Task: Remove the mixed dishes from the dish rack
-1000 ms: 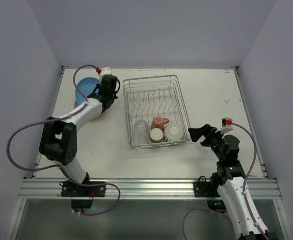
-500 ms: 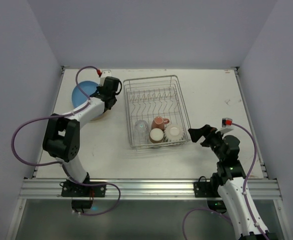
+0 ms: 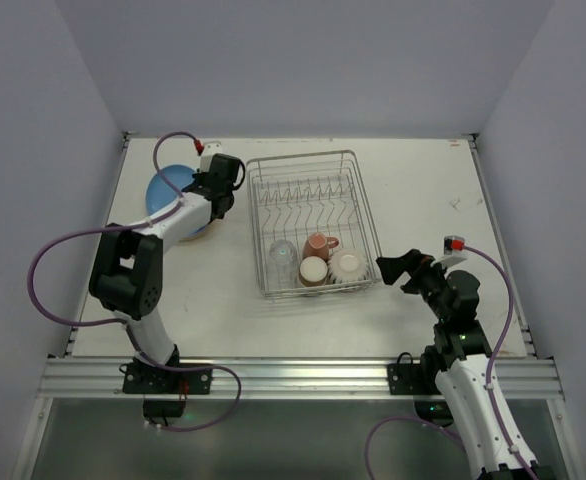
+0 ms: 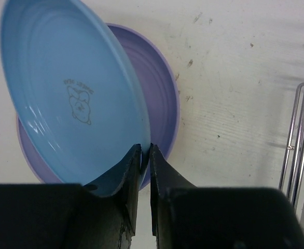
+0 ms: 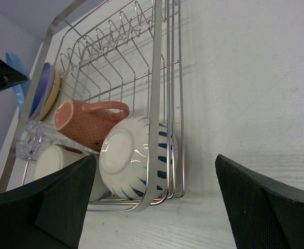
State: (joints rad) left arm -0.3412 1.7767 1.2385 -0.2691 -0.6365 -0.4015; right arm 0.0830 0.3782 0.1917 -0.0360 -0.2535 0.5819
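My left gripper (image 3: 216,190) is shut on the rim of the blue plate (image 3: 169,186), holding it tilted over the purple plate (image 3: 195,226) and the yellow-orange plate (image 3: 205,232), which are stacked on the table left of the dish rack (image 3: 358,195). In the left wrist view the fingertips (image 4: 145,150) pinch the blue plate (image 4: 64,93) above the purple plate (image 4: 160,104). The rack's near end holds a glass tumbler (image 3: 283,255), a reddish-brown mug, a cream-and-brown cup and the cream ribbed bowl (image 3: 348,265). My right gripper (image 3: 393,268) is open and empty, just right of the rack near the bowl (image 5: 131,161).
The rack's upright tines (image 3: 308,190) stand empty at its far half. The rack's wire edge (image 4: 300,135) is close to the right of the left gripper. Side walls enclose the table (image 3: 433,190) on three sides.
My left gripper has moved down slightly with the blue plate, which sits lower over the stack. The right arm has not moved.
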